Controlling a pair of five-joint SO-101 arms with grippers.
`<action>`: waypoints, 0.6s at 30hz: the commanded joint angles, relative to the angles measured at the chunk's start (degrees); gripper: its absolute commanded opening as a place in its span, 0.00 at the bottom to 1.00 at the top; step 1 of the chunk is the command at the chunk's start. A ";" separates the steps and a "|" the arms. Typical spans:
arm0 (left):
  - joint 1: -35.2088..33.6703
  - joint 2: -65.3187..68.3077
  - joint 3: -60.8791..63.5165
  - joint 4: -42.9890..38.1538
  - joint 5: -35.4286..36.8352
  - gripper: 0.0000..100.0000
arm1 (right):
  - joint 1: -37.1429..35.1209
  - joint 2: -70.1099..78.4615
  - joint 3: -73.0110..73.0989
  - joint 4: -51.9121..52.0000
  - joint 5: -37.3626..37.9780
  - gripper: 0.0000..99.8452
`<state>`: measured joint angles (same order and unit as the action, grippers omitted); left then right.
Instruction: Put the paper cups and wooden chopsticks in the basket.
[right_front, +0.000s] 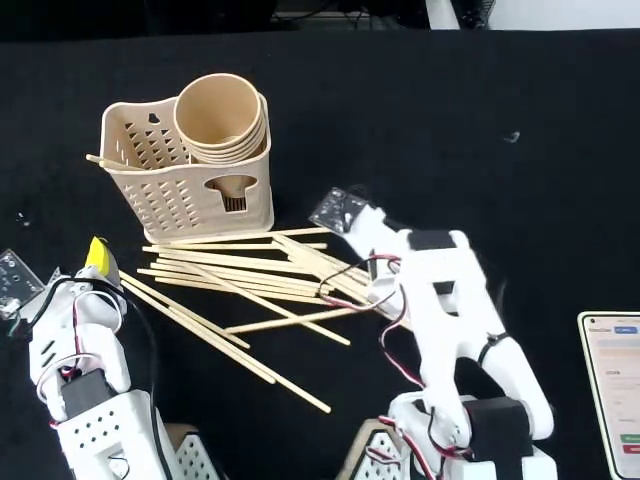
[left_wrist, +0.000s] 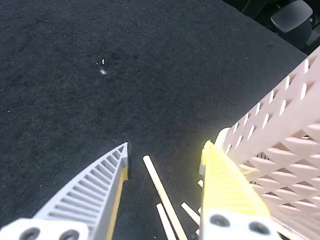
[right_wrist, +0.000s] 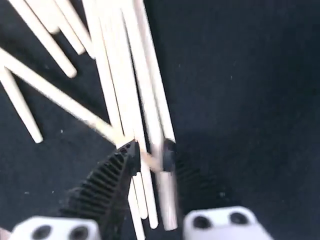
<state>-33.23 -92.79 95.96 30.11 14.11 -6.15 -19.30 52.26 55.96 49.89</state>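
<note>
A beige perforated basket (right_front: 190, 195) stands at the back left with a stack of paper cups (right_front: 222, 118) in it and one chopstick (right_front: 112, 162) poking out of its side. Many wooden chopsticks (right_front: 235, 268) lie scattered in front of it. My right gripper (right_wrist: 148, 152) is down over the right end of the pile (right_front: 362, 272), its black fingers shut on a few chopsticks (right_wrist: 150, 125). My left gripper (left_wrist: 167, 155) is open low over the cloth beside the basket wall (left_wrist: 285, 145), with a chopstick end (left_wrist: 152, 172) between its fingers; its yellow tip (right_front: 97, 255) shows at the left.
The table is covered in black cloth (right_front: 470, 130). A phone (right_front: 615, 385) lies at the right edge. The wrist camera board at the far left is part of my left arm. There is open cloth behind and to the right of the basket.
</note>
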 joint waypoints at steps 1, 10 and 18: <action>0.31 -0.79 0.40 -1.05 -0.44 0.23 | -1.85 -1.36 -2.68 -1.23 -0.88 0.01; 0.31 -0.79 0.40 -1.05 -0.44 0.23 | -2.64 0.48 -2.42 -7.21 -5.71 0.09; 0.31 -0.79 0.40 -1.05 -0.44 0.23 | -2.37 12.00 -6.99 -10.81 -6.59 0.14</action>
<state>-33.23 -92.79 95.96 30.11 14.11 -8.00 -9.63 49.63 46.11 44.00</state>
